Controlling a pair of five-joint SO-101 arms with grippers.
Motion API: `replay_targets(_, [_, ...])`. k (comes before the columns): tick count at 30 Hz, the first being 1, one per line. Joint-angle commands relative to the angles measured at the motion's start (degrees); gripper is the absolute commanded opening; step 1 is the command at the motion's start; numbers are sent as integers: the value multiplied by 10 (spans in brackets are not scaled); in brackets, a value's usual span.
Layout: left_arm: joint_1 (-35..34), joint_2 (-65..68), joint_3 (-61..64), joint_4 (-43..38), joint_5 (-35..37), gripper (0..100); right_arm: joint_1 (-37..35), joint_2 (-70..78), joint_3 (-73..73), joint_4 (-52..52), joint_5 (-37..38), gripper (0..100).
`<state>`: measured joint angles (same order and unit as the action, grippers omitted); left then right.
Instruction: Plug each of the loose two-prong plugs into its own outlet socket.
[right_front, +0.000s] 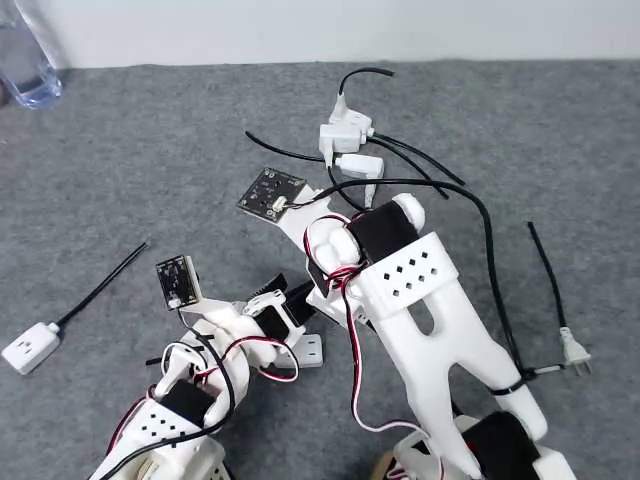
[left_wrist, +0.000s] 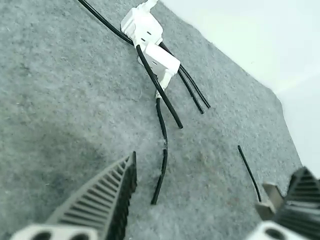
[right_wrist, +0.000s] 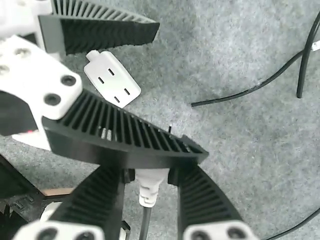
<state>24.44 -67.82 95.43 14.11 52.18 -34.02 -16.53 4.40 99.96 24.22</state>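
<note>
The fingers of the right gripper (right_wrist: 150, 172) are clenched on a white plug (right_wrist: 149, 192), and a dark cable is seen running out from between them. In the right wrist view the plug is held near a white socket block (right_wrist: 112, 85), which lies flat on the grey surface (right_front: 520, 130) with its slots facing up. In that view the block is seen between the fingers of the left gripper (left_wrist: 215, 170), which are spread wide and released, with nothing held; one of those fingers crosses in front of the held plug. In the high view both arms are bunched together near the middle of the surface. Beyond them three white sockets (right_front: 347, 140) are seen touching each other among black cables. Another socket block (right_front: 30, 347) is set well apart near one edge, and a loose two-prong plug (right_front: 573, 352) lies near the opposite edge.
</note>
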Motion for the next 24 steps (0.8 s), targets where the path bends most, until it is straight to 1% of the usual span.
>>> replay_targets(1, [8, 5, 8, 8, 2, 431, -17, -11, -56, 6, 0, 8])
replay_targets(3, [12, 4, 8, 33, 0, 430, -17, -11, -56, 4, 0, 8])
replay_targets(7, [42, 4, 8, 99, -1, 430, -17, -11, -56, 4, 0, 8])
replay_targets(8, [44, 4, 8, 104, -1, 430, -17, -11, -56, 4, 0, 8])
replay_targets(12, [44, 4, 8, 105, -1, 430, -17, -12, -61, 5, 0, 8])
replay_targets(18, [44, 4, 8, 105, -19, 431, -17, -6, -113, 26, 1, 8])
replay_targets(24, [44, 3, 8, 103, -19, 433, -13, -4, -80, 25, 18, 8])
